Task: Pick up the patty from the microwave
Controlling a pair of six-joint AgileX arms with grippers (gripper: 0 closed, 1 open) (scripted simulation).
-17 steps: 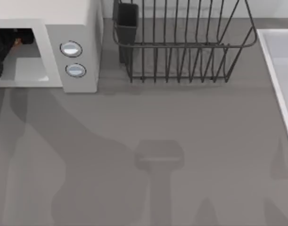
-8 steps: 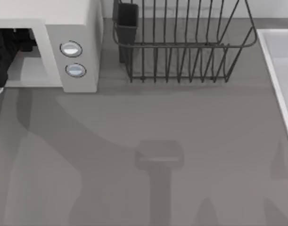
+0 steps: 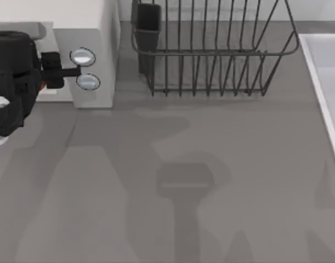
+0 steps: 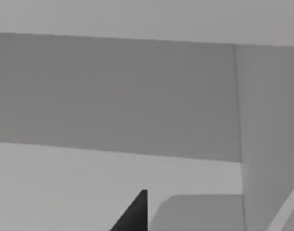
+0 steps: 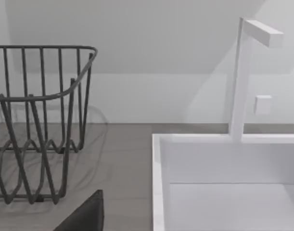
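The white microwave (image 3: 96, 33) stands at the table's back left, with two round knobs (image 3: 82, 57) on its front panel. My left gripper (image 3: 49, 72) hangs in front of the cavity opening, just left of the knobs, and its black arm covers most of the opening. A small orange-brown bit of the patty (image 3: 42, 86) peeks out at the gripper's fingers, which look shut on it. In the left wrist view the grey cavity wall (image 4: 118, 96) fills the background beyond one dark fingertip (image 4: 134, 216). In the right wrist view a dark fingertip (image 5: 84, 216) of the parked right gripper shows.
A black wire dish rack (image 3: 211, 55) with a dark cup (image 3: 148, 24) stands right of the microwave. A white sink (image 3: 326, 71) with a faucet (image 5: 240, 77) lies along the right edge. Bare grey table (image 3: 172, 192) spreads across the front.
My left gripper has drawn back out of the microwave cavity and risen to the opening's front, beside the knobs. The orange patty has come along with it.
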